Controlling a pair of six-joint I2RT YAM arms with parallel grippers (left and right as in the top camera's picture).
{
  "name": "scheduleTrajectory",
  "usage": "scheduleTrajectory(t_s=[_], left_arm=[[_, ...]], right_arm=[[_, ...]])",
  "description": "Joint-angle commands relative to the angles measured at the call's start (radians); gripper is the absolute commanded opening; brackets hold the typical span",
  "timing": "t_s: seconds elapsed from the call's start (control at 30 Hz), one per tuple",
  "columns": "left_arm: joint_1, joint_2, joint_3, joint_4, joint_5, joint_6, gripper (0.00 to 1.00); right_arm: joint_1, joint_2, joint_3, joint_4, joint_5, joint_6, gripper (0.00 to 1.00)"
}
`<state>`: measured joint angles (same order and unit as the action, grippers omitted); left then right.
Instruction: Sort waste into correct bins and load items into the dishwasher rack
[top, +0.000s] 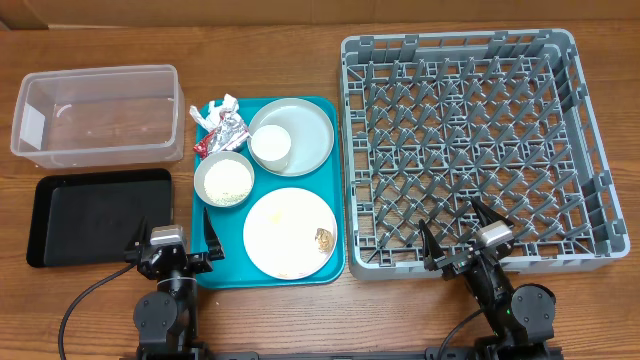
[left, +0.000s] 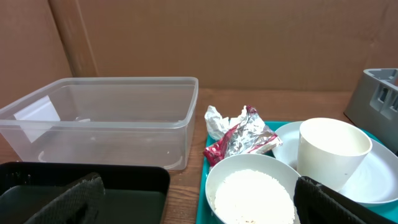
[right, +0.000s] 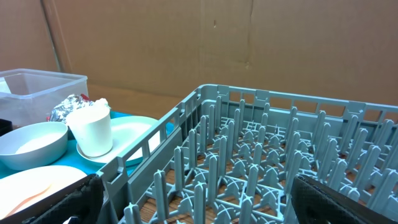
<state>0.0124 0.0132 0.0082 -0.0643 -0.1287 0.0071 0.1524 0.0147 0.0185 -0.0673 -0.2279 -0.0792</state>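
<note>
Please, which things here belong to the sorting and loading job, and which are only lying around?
For the job: foil wrapper, tissue, rice, clear tub, black tray, teal tray, grey plate, white plate, bowl, cup, rack.

Only lying around: table, cardboard wall.

No readable text, labels, brands or numbers — not even on the foil wrapper.
</note>
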Motion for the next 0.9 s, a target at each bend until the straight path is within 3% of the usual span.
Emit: scheduleTrajectory(t_s=[0.0, 0.73, 0.8, 0.87], left_arm=[[-0.005, -0.008, -0.003, 0.001, -0.009, 0.009, 1.00], [-0.006, -0.008, -0.003, 0.005, -0.006, 0.008, 1.00], [-0.006, -0.008, -0.003, 0.021, 0.031, 0.008, 1.00], [-0.006, -0.008, -0.003, 0.075, 0.178, -0.014, 1.00]], right_arm=[[0.005, -0.012, -0.011, 0.007, 0.010, 0.000, 1.00], [0.005, -0.012, -0.011, 0.008, 0.010, 0.000, 1.00], [0.005, -0.012, -0.011, 0.020, 0.000, 0.008, 1.00], [0.005, -0.012, -0.010, 0.070, -0.009, 0.090, 1.00]])
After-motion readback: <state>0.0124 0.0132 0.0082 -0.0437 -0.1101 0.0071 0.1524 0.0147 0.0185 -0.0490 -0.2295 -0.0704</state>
